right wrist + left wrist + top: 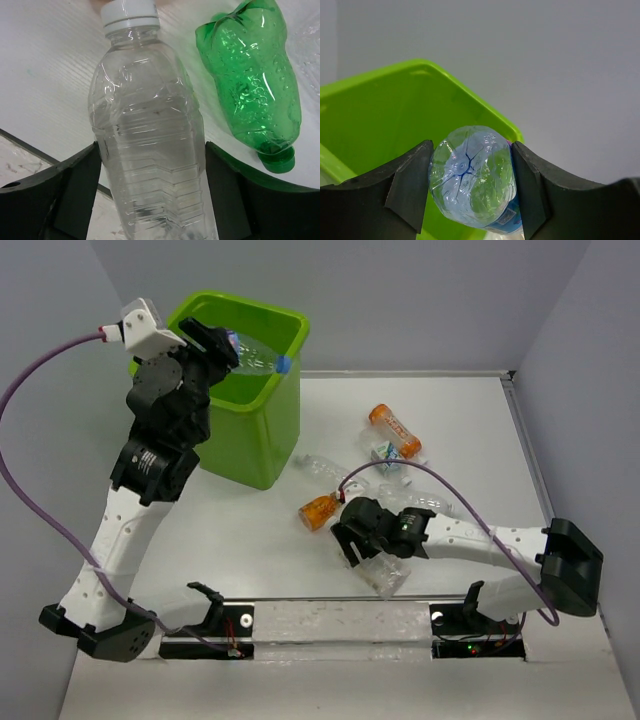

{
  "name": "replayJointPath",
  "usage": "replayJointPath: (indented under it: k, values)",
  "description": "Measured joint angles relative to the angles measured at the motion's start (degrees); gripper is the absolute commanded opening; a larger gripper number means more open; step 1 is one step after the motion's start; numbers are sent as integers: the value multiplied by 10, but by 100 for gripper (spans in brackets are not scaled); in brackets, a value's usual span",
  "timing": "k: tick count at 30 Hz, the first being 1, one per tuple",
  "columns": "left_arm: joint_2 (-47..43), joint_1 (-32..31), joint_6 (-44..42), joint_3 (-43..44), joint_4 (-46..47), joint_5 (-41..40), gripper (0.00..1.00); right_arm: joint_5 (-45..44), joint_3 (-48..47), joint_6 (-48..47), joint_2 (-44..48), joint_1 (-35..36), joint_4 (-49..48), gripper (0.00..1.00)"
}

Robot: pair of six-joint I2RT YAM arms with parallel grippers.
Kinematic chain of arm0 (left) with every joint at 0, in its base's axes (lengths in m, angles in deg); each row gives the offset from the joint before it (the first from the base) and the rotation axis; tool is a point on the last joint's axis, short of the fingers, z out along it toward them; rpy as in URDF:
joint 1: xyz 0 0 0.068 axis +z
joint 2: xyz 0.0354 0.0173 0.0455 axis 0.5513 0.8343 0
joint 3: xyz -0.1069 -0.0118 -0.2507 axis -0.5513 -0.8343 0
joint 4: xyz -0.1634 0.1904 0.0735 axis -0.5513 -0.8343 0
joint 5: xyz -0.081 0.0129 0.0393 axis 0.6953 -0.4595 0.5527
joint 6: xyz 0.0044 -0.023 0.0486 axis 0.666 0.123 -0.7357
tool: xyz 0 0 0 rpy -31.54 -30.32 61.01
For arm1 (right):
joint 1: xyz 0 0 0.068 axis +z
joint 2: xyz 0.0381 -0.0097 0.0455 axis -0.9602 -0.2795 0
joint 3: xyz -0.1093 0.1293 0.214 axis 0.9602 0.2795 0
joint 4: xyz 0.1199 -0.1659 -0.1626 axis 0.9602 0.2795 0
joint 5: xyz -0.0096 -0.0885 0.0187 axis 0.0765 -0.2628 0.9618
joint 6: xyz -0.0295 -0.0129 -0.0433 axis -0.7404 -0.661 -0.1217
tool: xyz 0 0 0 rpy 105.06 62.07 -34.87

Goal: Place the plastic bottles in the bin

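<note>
We list, left: the bin (255, 440) on the bench (250, 540); left fingers (410, 185) clamped on a blue-capped clear bottle (470, 175) above its opening. Right: right fingers (75, 190) pressed against both sides of a white-capped clear bottle (150, 150), with a green bottle (255, 85) just beside it.

The left arm (125, 510) rises from lower left to the upper left of the top view, its tool (472, 185) clamped on a blue-capped bottle (255, 355). The right arm (480, 540) stretches low toward mid-frame, its tool (152, 185) gripping a white-capped bottle (150, 140).
</note>
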State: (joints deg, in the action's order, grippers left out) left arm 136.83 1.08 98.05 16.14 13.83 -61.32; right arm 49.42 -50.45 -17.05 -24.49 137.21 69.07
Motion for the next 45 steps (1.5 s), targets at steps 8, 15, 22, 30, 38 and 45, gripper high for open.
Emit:
replayJointPath:
  k: [8,15,22,30,38,45]
  values:
    - [132,162,-1,110,-3,45,53,5,40,12,90,0,9,17]
    - [203,200,0,114,-17,52,99,22,39,15,203,0,19,12]
    - [186,202,11,112,-35,120,99,57,-65,-4,260,0,42,12]
    - [-55,201,29,-57,-15,276,99,25,-335,-90,167,0,-12,5]
    - [-283,201,49,-323,-25,445,99,-26,-683,-189,-63,-1,-74,5]
    - [-343,200,72,-520,-49,574,99,-29,-967,-235,-287,-29,-181,6]
